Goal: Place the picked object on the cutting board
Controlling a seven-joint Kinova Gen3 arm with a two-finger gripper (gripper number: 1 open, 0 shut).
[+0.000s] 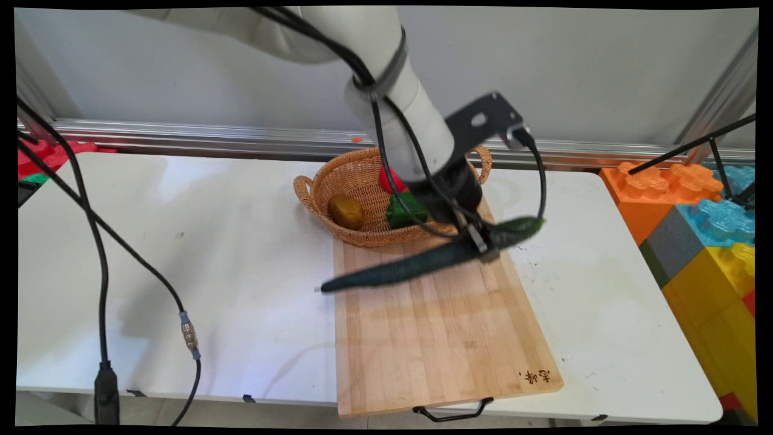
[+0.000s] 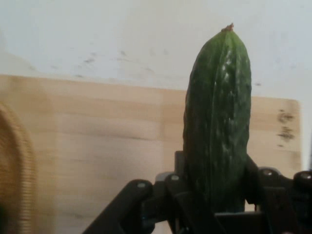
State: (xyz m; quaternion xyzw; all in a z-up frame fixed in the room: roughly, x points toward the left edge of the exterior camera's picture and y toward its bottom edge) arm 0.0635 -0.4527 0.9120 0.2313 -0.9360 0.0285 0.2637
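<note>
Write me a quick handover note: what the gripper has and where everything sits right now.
Gripper: shut on the cucumber, held lengthwise, lifted over the far end of the cutting board.
Basket: at the board's far edge, holding a potato, a green pepper and a red piece partly hidden by the arm.
Board: lies on the table, the basket resting on its far end.
Beside the table, right: coloured building blocks.

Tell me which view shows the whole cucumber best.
Main view: the cucumber shows end to end, held by the pincer above the cutting board. Hand view shows only one stubby end rising between the fingers.
</note>
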